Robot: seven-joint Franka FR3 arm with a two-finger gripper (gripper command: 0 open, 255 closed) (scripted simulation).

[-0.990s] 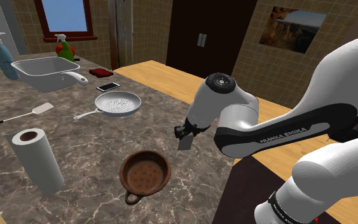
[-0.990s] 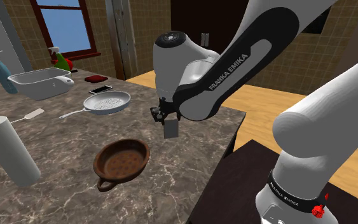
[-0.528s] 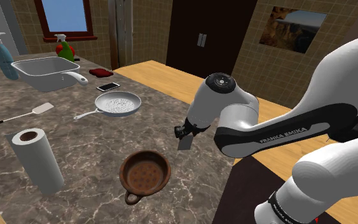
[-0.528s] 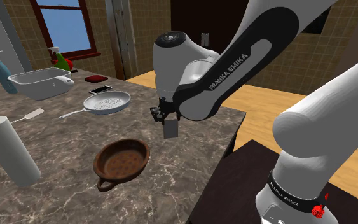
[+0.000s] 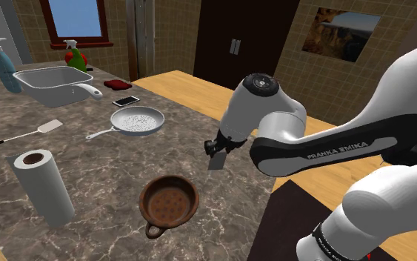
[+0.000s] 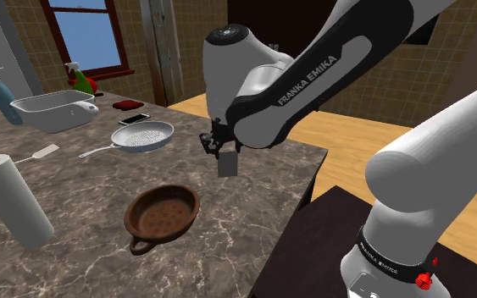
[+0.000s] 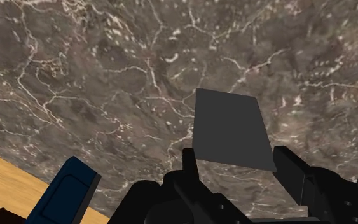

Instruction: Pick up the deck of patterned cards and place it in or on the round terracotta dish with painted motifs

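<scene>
The marble counter [image 5: 66,178] is cut off at the shoulder view's left edge. On it sits the brown dish [image 5: 169,202]. At the dish's 2 o'clock, aloft, is the plain grey deck [image 5: 218,160], clamped between the 2 fingers of the gripper [image 7: 238,167], which the white arm [image 5: 332,148] mostly hides.

Arm [image 5: 325,152] bent fwd, pincer [image 7: 236,162] down, clasping deck [image 7: 228,124].
</scene>
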